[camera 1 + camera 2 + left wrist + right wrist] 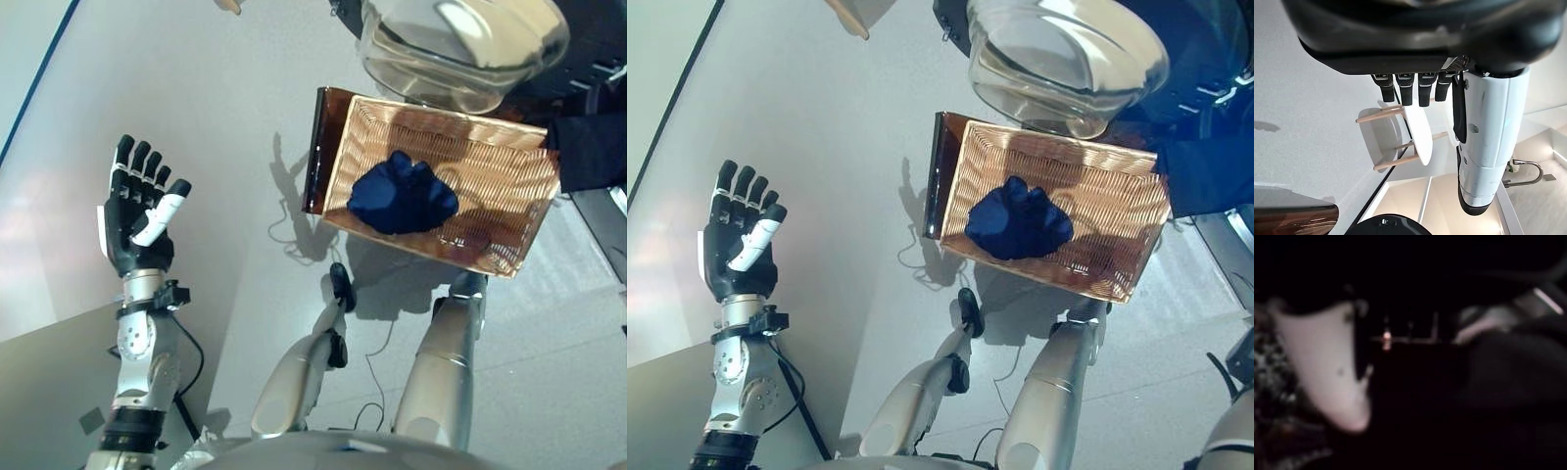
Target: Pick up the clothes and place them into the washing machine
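A dark blue garment (402,194) lies bunched in the middle of a wicker basket (345,147) on a dark brown stand in front of me. Just beyond the basket, the washing machine's round glass door (460,44) stands open, with darkness behind it. My left hand (137,220) is raised far to the left of the basket, palm facing inward and fingers straight, holding nothing. My right hand (1327,372) shows only in its own wrist view, as a white-covered thumb in a very dark place. What surrounds it is too dark to make out.
The dark brown stand shows at the basket's left side. More dark blue fabric (598,147) hangs at the right, beside the machine. A white stool with wooden legs (1418,129) stands off to the far left. A pale surface (49,392) fills the lower left corner.
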Robot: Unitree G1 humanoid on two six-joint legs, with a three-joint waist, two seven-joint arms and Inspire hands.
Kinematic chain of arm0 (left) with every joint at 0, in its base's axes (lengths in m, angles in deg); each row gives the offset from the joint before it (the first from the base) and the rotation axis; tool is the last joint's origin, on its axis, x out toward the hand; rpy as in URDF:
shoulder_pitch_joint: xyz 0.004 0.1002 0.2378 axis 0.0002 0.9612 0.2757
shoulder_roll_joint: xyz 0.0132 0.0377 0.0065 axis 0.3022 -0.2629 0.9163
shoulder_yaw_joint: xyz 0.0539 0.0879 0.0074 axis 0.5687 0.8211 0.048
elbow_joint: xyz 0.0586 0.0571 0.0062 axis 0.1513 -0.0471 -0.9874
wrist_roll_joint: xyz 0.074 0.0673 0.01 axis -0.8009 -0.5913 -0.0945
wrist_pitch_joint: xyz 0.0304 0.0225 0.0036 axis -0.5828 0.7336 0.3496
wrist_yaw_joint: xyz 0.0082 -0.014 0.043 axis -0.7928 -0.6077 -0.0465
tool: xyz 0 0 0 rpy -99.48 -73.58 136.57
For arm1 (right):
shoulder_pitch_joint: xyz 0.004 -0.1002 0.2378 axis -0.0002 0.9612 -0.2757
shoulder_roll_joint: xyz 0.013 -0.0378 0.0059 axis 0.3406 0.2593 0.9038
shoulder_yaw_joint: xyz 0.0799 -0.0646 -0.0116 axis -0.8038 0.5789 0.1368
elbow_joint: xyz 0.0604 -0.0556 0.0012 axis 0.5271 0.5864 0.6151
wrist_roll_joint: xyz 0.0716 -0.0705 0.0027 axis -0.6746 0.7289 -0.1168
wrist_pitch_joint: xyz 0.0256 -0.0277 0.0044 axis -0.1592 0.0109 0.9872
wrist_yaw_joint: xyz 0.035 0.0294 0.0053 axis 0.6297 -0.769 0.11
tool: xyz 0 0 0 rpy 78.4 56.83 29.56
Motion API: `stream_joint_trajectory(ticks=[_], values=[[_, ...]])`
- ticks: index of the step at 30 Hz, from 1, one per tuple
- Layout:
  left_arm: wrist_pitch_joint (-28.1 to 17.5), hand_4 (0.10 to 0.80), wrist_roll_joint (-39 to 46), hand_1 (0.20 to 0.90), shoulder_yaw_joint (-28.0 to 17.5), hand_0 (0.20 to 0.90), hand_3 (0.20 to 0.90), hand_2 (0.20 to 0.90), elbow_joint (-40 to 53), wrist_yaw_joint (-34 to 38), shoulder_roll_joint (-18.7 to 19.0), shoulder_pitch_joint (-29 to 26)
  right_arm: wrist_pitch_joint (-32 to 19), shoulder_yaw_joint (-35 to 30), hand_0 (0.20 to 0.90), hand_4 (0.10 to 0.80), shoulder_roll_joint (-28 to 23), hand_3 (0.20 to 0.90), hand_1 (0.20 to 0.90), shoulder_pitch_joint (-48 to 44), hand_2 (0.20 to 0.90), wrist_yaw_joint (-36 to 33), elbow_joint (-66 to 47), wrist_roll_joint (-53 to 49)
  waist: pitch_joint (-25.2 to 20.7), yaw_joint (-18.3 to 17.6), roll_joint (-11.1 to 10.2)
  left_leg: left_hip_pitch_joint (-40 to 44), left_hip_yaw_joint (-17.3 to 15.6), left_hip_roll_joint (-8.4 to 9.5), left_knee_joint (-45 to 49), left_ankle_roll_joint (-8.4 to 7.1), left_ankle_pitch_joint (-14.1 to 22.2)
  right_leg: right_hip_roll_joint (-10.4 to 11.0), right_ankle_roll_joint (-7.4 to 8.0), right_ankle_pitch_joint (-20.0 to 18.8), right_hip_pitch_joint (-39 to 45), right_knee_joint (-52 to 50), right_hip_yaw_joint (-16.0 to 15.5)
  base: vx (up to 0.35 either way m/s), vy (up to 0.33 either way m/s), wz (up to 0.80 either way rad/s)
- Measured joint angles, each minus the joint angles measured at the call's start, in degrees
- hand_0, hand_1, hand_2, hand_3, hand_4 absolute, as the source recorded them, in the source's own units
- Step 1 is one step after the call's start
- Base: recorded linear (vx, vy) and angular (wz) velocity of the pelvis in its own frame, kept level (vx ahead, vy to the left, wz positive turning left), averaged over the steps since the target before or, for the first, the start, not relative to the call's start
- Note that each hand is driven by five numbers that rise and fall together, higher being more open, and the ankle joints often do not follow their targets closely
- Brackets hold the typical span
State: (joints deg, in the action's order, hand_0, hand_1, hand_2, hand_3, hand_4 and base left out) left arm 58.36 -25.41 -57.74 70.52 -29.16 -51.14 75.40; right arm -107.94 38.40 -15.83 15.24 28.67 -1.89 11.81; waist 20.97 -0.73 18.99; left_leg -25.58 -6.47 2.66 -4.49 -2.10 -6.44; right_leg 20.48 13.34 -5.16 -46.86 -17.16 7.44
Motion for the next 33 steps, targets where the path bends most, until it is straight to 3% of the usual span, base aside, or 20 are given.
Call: stream_joint_trajectory(ticks=[8, 14, 21, 27, 33], values=[[-0.09, 0.8, 0.06, 0.9, -0.08, 0.9, 0.9, 0.9, 0.02, 0.02, 0.07, 0.09, 2.05, 1.75, 0.9, 0.8, -0.04, 0.9, 0.9, 1.24, 0.9, 3.33, 1.1, 1.24, -0.06, 0.33, 0.07, 1.26, 0.46, 0.08, 0.03, -0.25, -0.43, 0.12, -0.32, 0.85, 0.49, -2.2, -0.04, -0.011, 0.033, 0.04], [-0.07, 0.8, 0.05, 0.9, -0.89, 0.9, 0.9, 0.9, 0.04, -0.09, -0.1, 0.8, 4.36, 3.9, 0.9, 0.8, 1.58, 0.9, 0.9, 15.69, 0.9, 6.62, -9.23, 12.41, -0.06, -0.03, 0.07, 1.64, 0.78, -0.24, 0.32, -0.53, -0.64, -0.02, -0.67, 1.61, 0.54, -3.69, -0.26, -0.029, 0.031, 0.04], [-0.01, 0.8, 0.34, 0.9, -4.62, 0.9, 0.9, 0.9, 0.2, -0.41, -1.77, 1.96, 5.2, 3.06, 0.9, 0.8, 11.1, 0.9, 0.9, 32.28, 0.9, 8.16, -26.97, 20.96, -0.04, -0.83, -0.09, 2.08, 1.46, -0.98, 0.35, -1.0, -0.83, -0.67, -1.18, 2.16, 0.8, -4.81, -0.75, -0.009, 0.011, 0.02], [0.13, 0.8, 0.27, 0.9, -4.52, 0.9, 0.9, 0.9, 0.16, -1.68, -3.16, 2.08, 5.52, 6.27, 0.9, 0.8, 17.68, 0.9, 0.9, 36.43, 0.9, 11.61, -27.49, 25.71, 0.06, -1.6, -0.65, 3.21, 2.34, -1.68, 0.42, -1.34, -1.01, -0.77, -1.47, 2.62, 2.97, -4.88, -2.24, -0.005, 0.004, 0.05], [0.13, 0.8, 0.15, 0.9, -4.65, 0.9, 0.9, 0.9, 0.18, -1.92, -3.22, 2.31, 5.31, 7.33, 0.9, 0.8, 19.52, 0.9, 0.9, 37.18, 0.9, 14.31, -25.77, 26.65, -0.2, -1.49, -1.87, 3.15, 3.58, -2.05, 0.42, -1.53, -1.17, -0.89, -1.57, 3.06, 3.45, -4.99, -3.27, -0.005, -0.001, 0.01]])
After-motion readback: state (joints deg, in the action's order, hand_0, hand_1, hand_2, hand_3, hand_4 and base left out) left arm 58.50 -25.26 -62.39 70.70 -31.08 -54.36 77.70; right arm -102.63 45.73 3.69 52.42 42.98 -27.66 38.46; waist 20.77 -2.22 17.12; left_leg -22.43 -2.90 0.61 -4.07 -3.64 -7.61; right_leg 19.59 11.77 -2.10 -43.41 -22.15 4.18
